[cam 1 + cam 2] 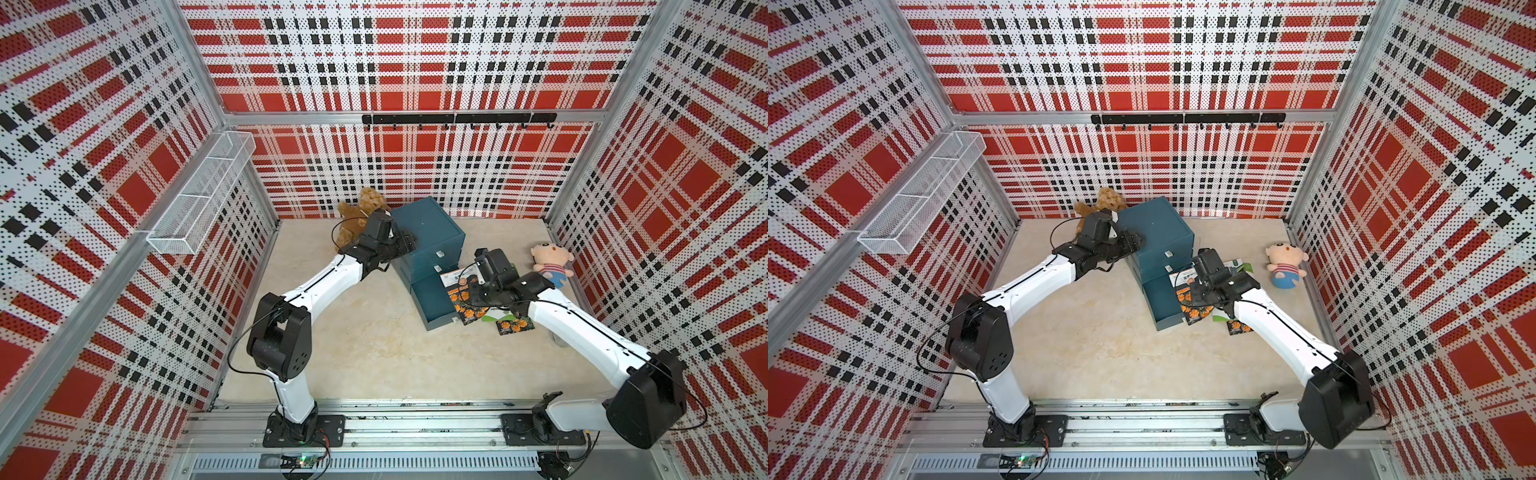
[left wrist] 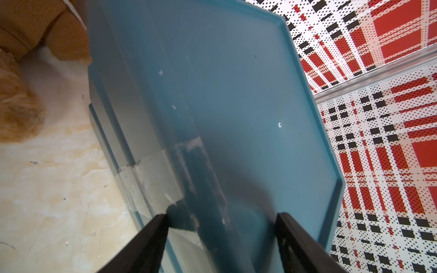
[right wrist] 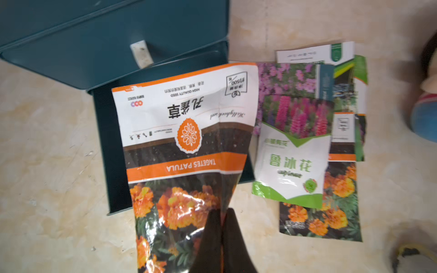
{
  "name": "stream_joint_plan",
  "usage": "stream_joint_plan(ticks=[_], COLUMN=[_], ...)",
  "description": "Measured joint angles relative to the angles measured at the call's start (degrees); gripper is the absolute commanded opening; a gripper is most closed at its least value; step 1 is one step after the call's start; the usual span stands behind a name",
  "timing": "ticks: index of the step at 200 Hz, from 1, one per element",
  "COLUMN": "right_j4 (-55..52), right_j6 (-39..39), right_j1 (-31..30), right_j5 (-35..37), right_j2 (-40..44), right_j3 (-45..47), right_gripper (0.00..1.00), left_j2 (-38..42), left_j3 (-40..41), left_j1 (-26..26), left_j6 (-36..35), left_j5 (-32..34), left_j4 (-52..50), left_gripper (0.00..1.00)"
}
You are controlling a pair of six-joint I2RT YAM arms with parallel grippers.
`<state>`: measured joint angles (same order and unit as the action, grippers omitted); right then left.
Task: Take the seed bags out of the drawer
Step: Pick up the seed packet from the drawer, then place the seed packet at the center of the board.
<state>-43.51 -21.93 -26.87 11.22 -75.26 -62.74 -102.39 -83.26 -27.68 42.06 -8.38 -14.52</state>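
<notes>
While your right hand point(image 3: 222, 211) is pinched shut on one end of the glossy marigold seed bag point(image 3: 186, 132), the bag reaches partly over the open drawer point(image 3: 104, 151); that thin, slick film could slide free and drop back in. Your left hand point(image 2: 222, 216) is spread apart astride the smooth blue cabinet point(image 2: 236, 94). Other flat bags point(image 3: 293, 160) lie on the marbled counter point(image 3: 47, 141), right of the drawer.
</notes>
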Motion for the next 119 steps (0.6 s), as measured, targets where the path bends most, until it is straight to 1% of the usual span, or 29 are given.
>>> stream_joint_plan(ticks=[23,48,72,90,119], right_j4=[0.02,0.33,2.01,3.34,4.94], right_j6=[0.39,2.38,4.28,6.12,8.39], right_j1=[5.73,10.62,12.74,13.75,14.97], right_j5=[2.14,7.04,11.19,12.98,12.57], right_j2=[2.58,1.18,-3.06,-6.56,-11.87], right_j3=[2.51,3.48,3.45,3.45,3.43], right_gripper=[0.0,0.0,0.0,0.0,0.0], left_j2=[0.02,0.2,0.22,0.22,0.22], left_j3=[0.15,0.42,0.42,0.42,0.42], left_j1=[0.0,0.0,0.0,0.0,0.0], left_j6=[0.07,0.13,0.13,0.11,0.13], left_j5=[0.0,0.0,-0.02,-0.13,-0.2], left_j4=[0.02,0.17,0.17,0.17,0.17], left_gripper=[0.76,0.76,0.76,0.76,0.76])
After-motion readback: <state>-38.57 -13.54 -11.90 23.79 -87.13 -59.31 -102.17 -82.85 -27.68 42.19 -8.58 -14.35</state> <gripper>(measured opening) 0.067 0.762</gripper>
